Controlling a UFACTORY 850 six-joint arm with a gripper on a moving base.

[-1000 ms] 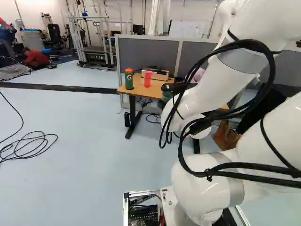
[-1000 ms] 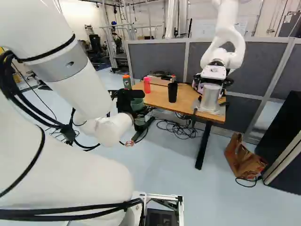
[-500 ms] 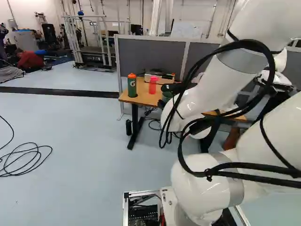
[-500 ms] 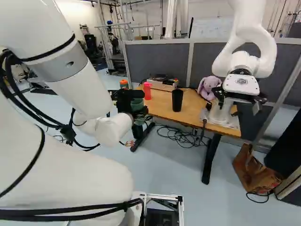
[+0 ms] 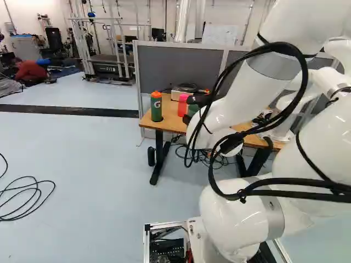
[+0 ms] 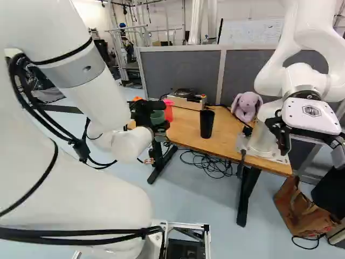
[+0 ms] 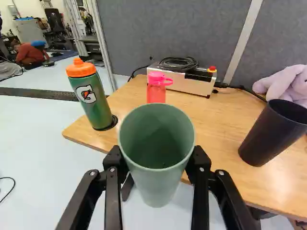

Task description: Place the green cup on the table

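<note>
My gripper (image 6: 144,114) holds the green cup (image 6: 157,117) in front of the table's near left corner in the right base view. In the wrist view the gripper (image 7: 157,160) is shut on the green cup (image 7: 156,184), one finger on each side. The cup is open-topped and looks empty. Ahead of it lies the wooden table (image 7: 216,158); the cup's lower part shows against the floor just off the table's near edge. The cup's height above the tabletop I cannot tell.
On the table stand a green bottle with orange cap (image 7: 91,98), a pink bottle (image 7: 156,88), a black cup (image 7: 273,134), a metal box (image 7: 184,79) and a plush rabbit (image 6: 247,106). Another robot (image 6: 302,81) is mounted at its right end. A grey partition (image 6: 178,73) stands behind.
The base has moved closer to the table, and the scene has shifted and grown in both base views. My arm has shifted slightly against its lowest joint, carrying the held cup.
</note>
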